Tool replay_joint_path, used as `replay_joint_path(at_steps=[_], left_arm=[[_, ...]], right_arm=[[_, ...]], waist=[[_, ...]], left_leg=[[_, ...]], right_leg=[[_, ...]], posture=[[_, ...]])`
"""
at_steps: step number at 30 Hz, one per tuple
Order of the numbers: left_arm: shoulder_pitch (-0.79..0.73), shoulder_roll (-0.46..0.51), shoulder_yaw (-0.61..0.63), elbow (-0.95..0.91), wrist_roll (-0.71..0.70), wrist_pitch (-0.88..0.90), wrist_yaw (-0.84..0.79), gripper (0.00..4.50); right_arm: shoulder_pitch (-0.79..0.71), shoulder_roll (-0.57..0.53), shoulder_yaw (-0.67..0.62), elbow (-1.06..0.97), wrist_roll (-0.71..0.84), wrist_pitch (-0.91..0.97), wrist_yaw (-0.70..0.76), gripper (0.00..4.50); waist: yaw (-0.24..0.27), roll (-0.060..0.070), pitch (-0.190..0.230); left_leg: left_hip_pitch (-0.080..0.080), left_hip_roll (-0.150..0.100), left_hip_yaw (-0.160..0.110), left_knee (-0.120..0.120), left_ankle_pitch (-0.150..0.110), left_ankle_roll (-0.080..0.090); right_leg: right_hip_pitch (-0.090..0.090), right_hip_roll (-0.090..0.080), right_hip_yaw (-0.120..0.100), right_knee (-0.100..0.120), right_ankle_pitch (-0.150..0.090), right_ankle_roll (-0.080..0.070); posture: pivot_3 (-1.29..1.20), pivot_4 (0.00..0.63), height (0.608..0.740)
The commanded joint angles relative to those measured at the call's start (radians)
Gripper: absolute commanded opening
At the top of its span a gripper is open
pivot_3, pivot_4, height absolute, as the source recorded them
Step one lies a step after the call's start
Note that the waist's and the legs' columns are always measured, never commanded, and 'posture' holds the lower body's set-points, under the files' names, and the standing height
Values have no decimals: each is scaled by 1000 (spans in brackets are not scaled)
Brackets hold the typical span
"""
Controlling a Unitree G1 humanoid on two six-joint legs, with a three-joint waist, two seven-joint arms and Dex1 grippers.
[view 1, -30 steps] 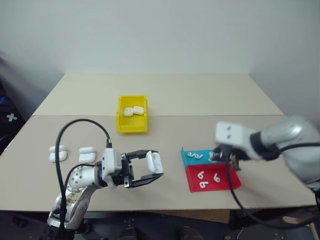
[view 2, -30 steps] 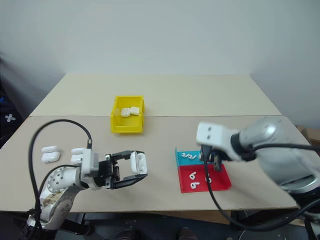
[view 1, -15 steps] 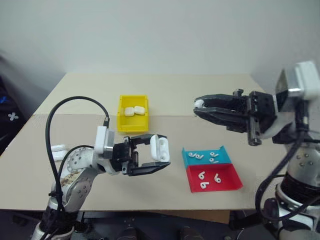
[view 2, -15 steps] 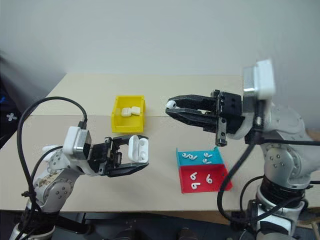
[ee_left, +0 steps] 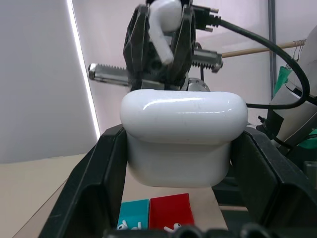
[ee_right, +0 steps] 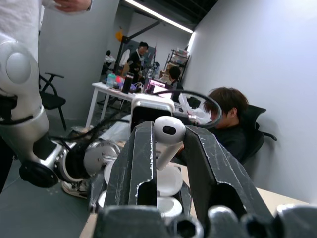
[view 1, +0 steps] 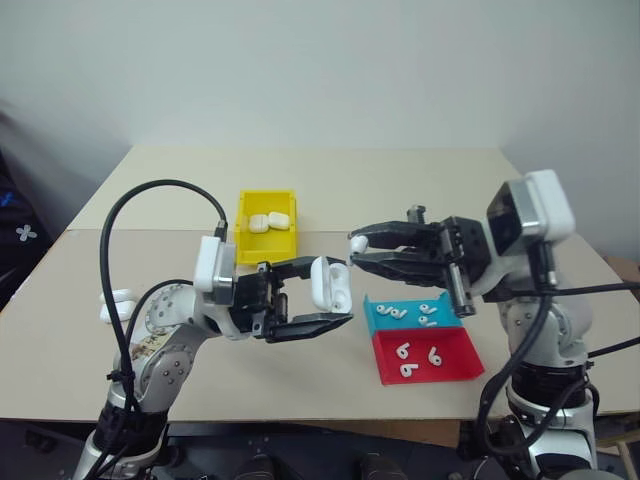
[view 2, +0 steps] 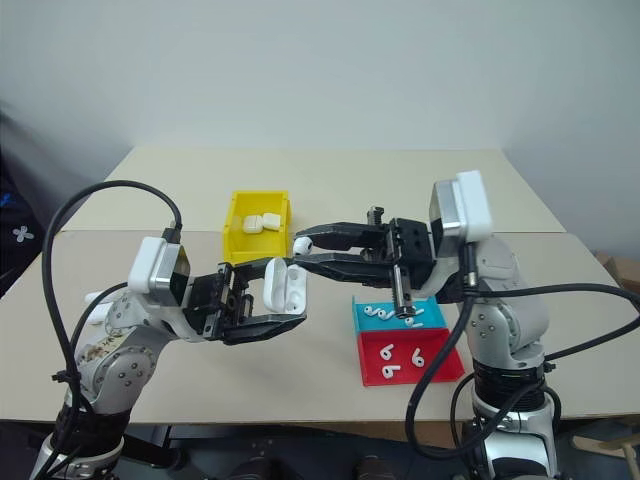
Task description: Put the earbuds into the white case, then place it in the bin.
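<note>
Beige table [view 1: 400, 190]: two cases in bin [view 1: 265, 243]; left tool [view 1: 325, 302] clamps white case [view 1: 328, 284], right tool [view 1: 358, 248] pinches one earbud [view 1: 356, 243].

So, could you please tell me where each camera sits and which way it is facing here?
Left eye and right eye: on the head, looking down over the table, both arms, the bin.
Left wrist: along the left gripper, clamped on the white case, facing the right gripper.
Right wrist: along the right gripper, pinching an earbud, facing the case.
Shared: case and earbud.

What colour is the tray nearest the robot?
Red; the flat rectangular plastic tray shows best in the left eye view.
</note>
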Motion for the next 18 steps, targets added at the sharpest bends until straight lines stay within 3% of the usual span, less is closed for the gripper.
replay_joint_path(at_steps=[1,18], left_arm=[[-10,2,13,-42,-25,5,0,2800],[-10,-15,-2,-39,2,3,2,2800]], right_arm=[[9,-7,11,-9,-31,-83,4,656],[56,-18,87,29,-125,-260,14,656]], waist=[[0,0,0],[0,0,0]], left_leg=[[0,0,0,0,0,0],[0,0,0,0,0,0]], right_leg=[[0,0,0,0,0,0],[0,0,0,0,0,0]], posture=[[0,150,740],[0,150,740]])
